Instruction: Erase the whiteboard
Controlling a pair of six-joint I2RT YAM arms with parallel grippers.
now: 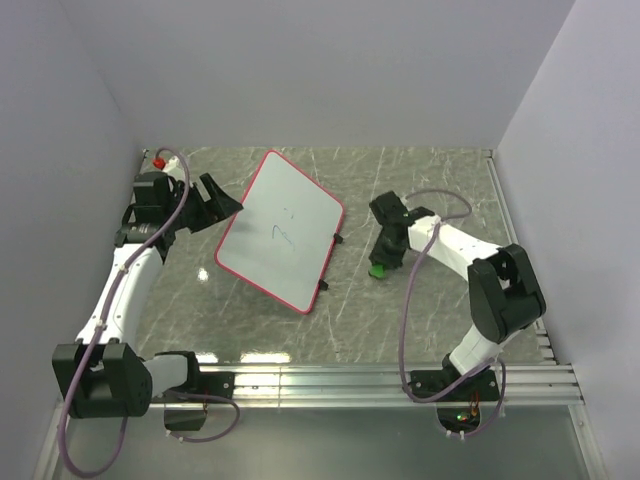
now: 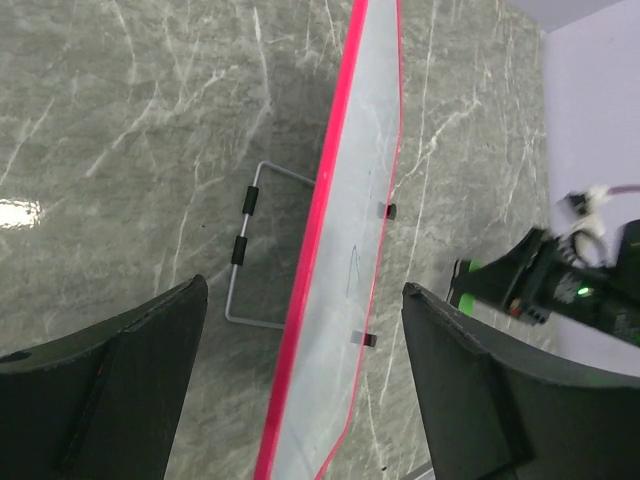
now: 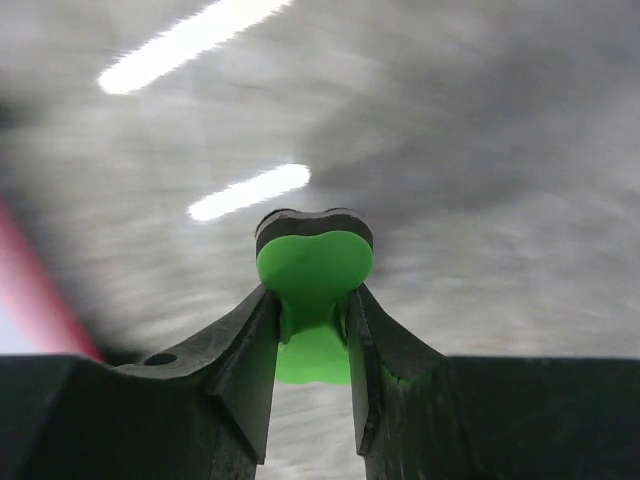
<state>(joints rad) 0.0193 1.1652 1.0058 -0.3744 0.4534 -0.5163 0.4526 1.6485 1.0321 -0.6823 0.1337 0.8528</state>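
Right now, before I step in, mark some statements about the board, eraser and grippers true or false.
1. The right gripper grips the green eraser. True.
2. The whiteboard is clean. False: blue pen marks show on it.
3. The left gripper is clamped on the whiteboard. False: its jaws stand open.
4. The green eraser is off the whiteboard's face. True.
5. The whiteboard lies flat. False: a wire stand props it.
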